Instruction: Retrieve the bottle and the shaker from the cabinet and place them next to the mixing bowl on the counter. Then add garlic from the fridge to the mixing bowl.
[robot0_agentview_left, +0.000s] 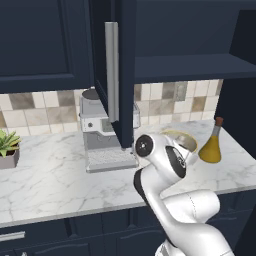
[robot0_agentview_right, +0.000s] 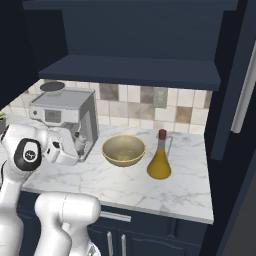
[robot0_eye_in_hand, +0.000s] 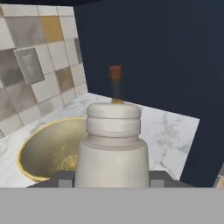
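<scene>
The pale grey-beige shaker fills the middle of the hand view, with my gripper shut on its body. Beyond it lies the tan-yellow mixing bowl, and the amber bottle with its reddish stopper rises behind the shaker's cap. In the right base view my gripper hangs low over the marble counter, left of the bowl. The bottle stands just right of the bowl. The navy wall cabinet is open, its door and silver bar handle swung out.
A steel coffee machine stands close behind and left of my hand. A potted plant sits at the counter's far left. Another open navy door with a silver handle juts out on the right.
</scene>
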